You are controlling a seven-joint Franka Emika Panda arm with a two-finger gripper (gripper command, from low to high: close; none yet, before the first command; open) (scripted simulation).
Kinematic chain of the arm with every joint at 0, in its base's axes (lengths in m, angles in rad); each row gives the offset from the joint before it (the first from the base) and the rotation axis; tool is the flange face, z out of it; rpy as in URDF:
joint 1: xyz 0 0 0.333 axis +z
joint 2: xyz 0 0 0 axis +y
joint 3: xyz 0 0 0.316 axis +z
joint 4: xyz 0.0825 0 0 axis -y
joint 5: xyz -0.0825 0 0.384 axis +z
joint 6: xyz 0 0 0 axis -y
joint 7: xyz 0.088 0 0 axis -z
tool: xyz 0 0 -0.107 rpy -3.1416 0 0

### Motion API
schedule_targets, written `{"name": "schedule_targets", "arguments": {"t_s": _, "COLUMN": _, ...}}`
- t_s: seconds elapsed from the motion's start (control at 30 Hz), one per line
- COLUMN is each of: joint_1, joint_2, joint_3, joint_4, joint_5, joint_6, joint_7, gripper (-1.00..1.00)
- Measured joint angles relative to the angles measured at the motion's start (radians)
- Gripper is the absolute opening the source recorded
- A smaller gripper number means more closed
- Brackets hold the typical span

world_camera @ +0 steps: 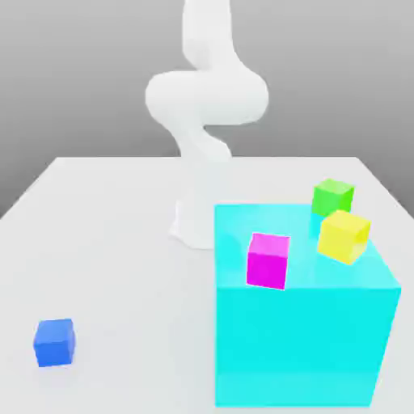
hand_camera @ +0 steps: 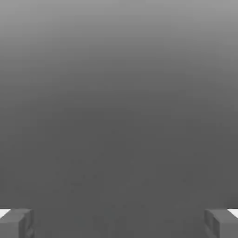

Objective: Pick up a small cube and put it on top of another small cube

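On the pale surface (world_camera: 137, 283), towards the exterior view's left, the small blue cube (world_camera: 54, 344) sits upright, well apart from the claw (hand_camera: 119, 224) and outside its grip. The claw is wide open in the hand view, its two fingers (hand_camera: 15, 224) spread far from each other and nothing pinched between them; past them lies smooth grey shading, darker near the fingers and paler farther off. Which way the blue cube lies from the claw cannot be told from these two views. The white arm (world_camera: 206, 97) rises from its base beyond the cube, bends through its joints and runs up out of the exterior view's upper edge. Towards the exterior view's right stands the big cyan block (world_camera: 299, 348), far larger than the blue cube, with a stretch of bare pale surface between the two. Three more small cubes are seen at the block's upper part: the magenta cube (world_camera: 268, 261) by the near edge of its top face, the yellow cube (world_camera: 344, 236) turned at an angle near the right-hand side, and the green cube (world_camera: 332, 198) just behind the yellow one, by the far edge. Whether the green one touches the block cannot be told.
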Motion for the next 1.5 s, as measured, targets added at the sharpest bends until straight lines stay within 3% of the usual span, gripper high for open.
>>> {"name": "schedule_targets", "arguments": {"t_s": 0.33, "joint_1": -0.014, "joint_2": 0.362, "joint_3": -0.193, "joint_4": -0.092, "joint_5": -0.001, "joint_6": 0.164, "joint_7": -0.267, "gripper": 0.0}}
{"name": "schedule_targets", "arguments": {"t_s": 0.6, "joint_1": -0.066, "joint_2": 0.657, "joint_3": -0.318, "joint_4": -0.163, "joint_5": 0.09, "joint_6": 0.293, "joint_7": -0.544, "gripper": 0.0}}
{"name": "schedule_targets", "arguments": {"t_s": 0.8, "joint_1": -0.171, "joint_2": 0.884, "joint_3": -0.317, "joint_4": -0.215, "joint_5": 0.188, "joint_6": 0.385, "joint_7": -0.773, "gripper": 0.0}}
{"name": "schedule_targets", "arguments": {"t_s": 0.97, "joint_1": -0.277, "joint_2": 1.066, "joint_3": -0.203, "joint_4": -0.191, "joint_5": 0.308, "joint_6": 0.51, "joint_7": -0.889, "gripper": 0.0}}
{"name": "schedule_targets", "arguments": {"t_s": 1.0, "joint_1": -0.299, "joint_2": 1.099, "joint_3": -0.177, "joint_4": -0.184, "joint_5": 0.329, "joint_6": 0.536, "joint_7": -0.906, "gripper": -1.0}}
{"name": "schedule_targets", "arguments": {"t_s": 1.23, "joint_1": -0.305, "joint_2": 1.106, "joint_3": -0.171, "joint_4": -0.183, "joint_5": 0.333, "joint_6": 0.54, "joint_7": -0.91, "gripper": -1.0}}
{"name": "schedule_targets", "arguments": {"t_s": 1.4, "joint_1": -0.237, "joint_2": 0.951, "joint_3": -0.263, "joint_4": -0.217, "joint_5": 0.209, "joint_6": 0.423, "joint_7": -0.818, "gripper": -1.0}}
{"name": "schedule_targets", "arguments": {"t_s": 1.5, "joint_1": -0.205, "joint_2": 0.945, "joint_3": -0.221, "joint_4": -0.183, "joint_5": 0.169, "joint_6": 0.395, "joint_7": -0.885, "gripper": -1.0}}
